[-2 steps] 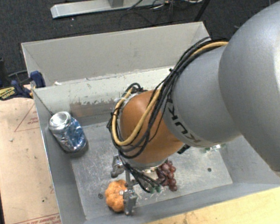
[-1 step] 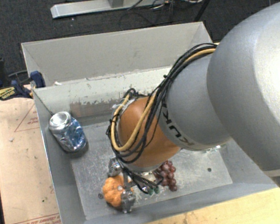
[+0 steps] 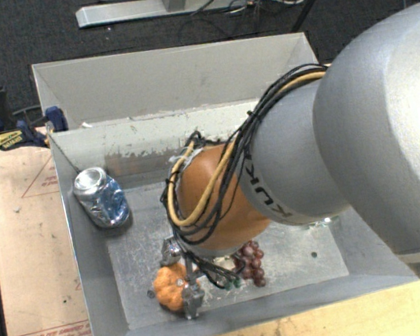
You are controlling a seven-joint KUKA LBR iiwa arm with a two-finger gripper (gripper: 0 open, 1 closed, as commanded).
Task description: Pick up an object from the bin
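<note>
My gripper (image 3: pixel 188 296) reaches down at the bin's near edge, left of centre, its metal tip beside an orange lumpy thing (image 3: pixel 169 287) that looks like a small toy fruit. That thing touches the tip's left side. A dark purple bunch of toy grapes (image 3: pixel 252 264) lies just right of the gripper, partly under the arm's orange cover. Something green and white (image 3: pixel 227 277) peeks out between the grapes and the gripper.
A crushed blue and silver drink can (image 3: pixel 101 196) lies by the bin's left wall, well away from the gripper. The big grey arm and its orange cover with cables hide the bin's right half.
</note>
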